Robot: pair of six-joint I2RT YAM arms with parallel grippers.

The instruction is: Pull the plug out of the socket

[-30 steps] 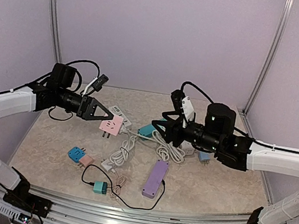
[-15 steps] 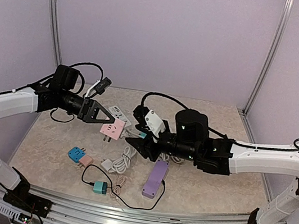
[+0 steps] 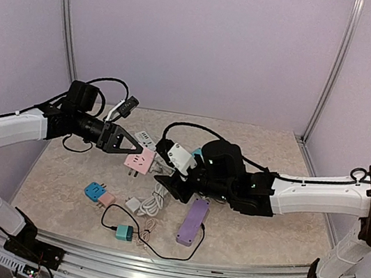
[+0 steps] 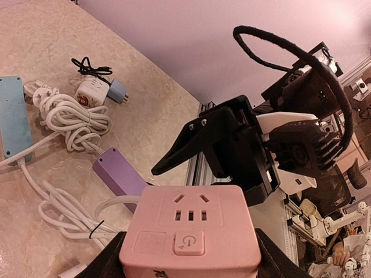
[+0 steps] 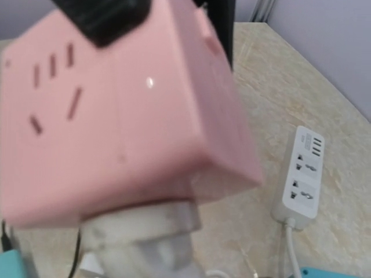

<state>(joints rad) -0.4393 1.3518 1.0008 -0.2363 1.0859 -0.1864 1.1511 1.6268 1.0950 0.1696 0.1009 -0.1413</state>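
A pink cube socket (image 3: 138,160) hangs above the table, and my left gripper (image 3: 132,149) is shut on its sides. It fills the bottom of the left wrist view (image 4: 191,231), face up, between the dark fingers (image 4: 110,260). A white plug (image 5: 145,237) sits in the socket (image 5: 116,116), blurred and very close in the right wrist view, with its white cord (image 3: 156,192) trailing down to the table. My right gripper (image 3: 175,180) is just right of the socket, open, and shows as black fingers (image 4: 197,139) behind the cube. The right wrist view does not show its own fingers.
A white power strip (image 3: 148,140) (image 5: 304,174) lies behind the socket. A purple strip (image 3: 192,221) (image 4: 119,171), a teal strip (image 4: 14,116), coiled white cords (image 4: 75,119), a blue adapter (image 3: 95,190), a pink adapter (image 3: 107,199) and a teal charger (image 3: 124,232) are scattered on the table.
My right arm has swung left across the table, bringing its gripper up to the pink socket. The left arm has held the socket nearly still.
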